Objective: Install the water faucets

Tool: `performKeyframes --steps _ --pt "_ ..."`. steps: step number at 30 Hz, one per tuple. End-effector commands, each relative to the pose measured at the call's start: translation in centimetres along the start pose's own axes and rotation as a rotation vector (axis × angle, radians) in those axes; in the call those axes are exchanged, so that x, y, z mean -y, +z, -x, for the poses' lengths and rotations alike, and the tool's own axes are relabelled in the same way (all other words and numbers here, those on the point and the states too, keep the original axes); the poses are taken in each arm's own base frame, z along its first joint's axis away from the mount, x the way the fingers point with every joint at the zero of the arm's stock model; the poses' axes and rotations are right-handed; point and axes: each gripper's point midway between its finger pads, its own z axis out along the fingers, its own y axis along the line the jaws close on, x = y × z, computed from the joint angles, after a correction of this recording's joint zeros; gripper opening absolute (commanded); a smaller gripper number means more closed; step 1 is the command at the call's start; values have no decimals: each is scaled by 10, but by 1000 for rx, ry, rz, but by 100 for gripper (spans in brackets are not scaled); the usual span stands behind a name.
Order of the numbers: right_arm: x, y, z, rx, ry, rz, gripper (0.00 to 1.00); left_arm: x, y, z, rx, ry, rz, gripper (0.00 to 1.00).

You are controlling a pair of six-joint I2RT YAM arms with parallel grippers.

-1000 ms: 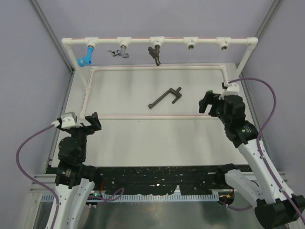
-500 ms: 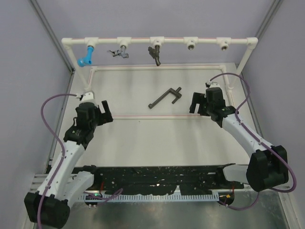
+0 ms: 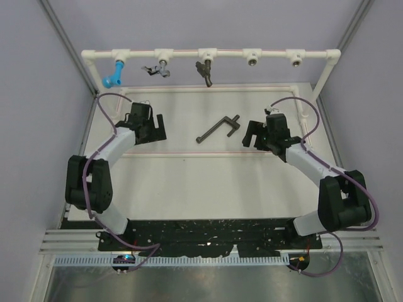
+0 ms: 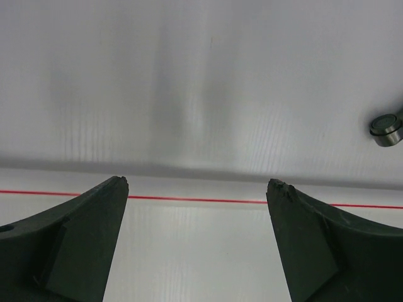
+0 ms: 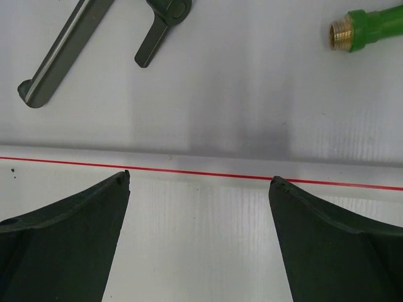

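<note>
On the counter a white pipe frame is set, with the blue faucet, silver faucet and bronze faucet hung from its top rail. The left end effector and right end effector are held spread wide, empty, over the frame's near side. The T-handled faucet and green faucet are laid loose on the counter ahead of the right one.
</note>
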Motion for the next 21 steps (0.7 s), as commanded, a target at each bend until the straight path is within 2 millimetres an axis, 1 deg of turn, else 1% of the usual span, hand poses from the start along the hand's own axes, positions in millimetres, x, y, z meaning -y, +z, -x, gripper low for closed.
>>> performKeyframes --steps 1,2,3,4,7,8,9,12,16,18,20,21 --pt "-16 12 13 33 39 72 96 18 10 25 -3 9 -47 95" --pt "-16 15 12 26 40 72 95 20 16 20 -40 9 -52 95" --pt "-15 20 7 5 43 68 95 20 20 16 -67 6 -49 95" --pt "-14 24 5 -8 47 65 95 24 23 12 -95 2 -71 95" --pt "-17 33 0 -26 61 82 95 22 32 -5 -160 1 -63 95" --pt "-18 37 -5 -46 59 88 95 19 35 -12 -183 3 -55 95" --pt "-22 38 -5 -52 59 111 96 18 36 -18 -200 6 -51 95" --pt "-22 47 -16 -92 65 123 96 16 39 -36 -252 4 -51 95" --pt "-21 51 -26 -126 77 127 95 17 34 -56 -332 -19 -70 95" --pt "-19 49 -33 -149 81 121 95 17 28 -68 -372 -36 -78 95" --pt "-17 45 -38 -160 83 116 95 13 21 -85 -404 -47 -72 95" --pt "-15 45 -43 -168 84 112 95 11 17 -89 -406 -53 -69 95"
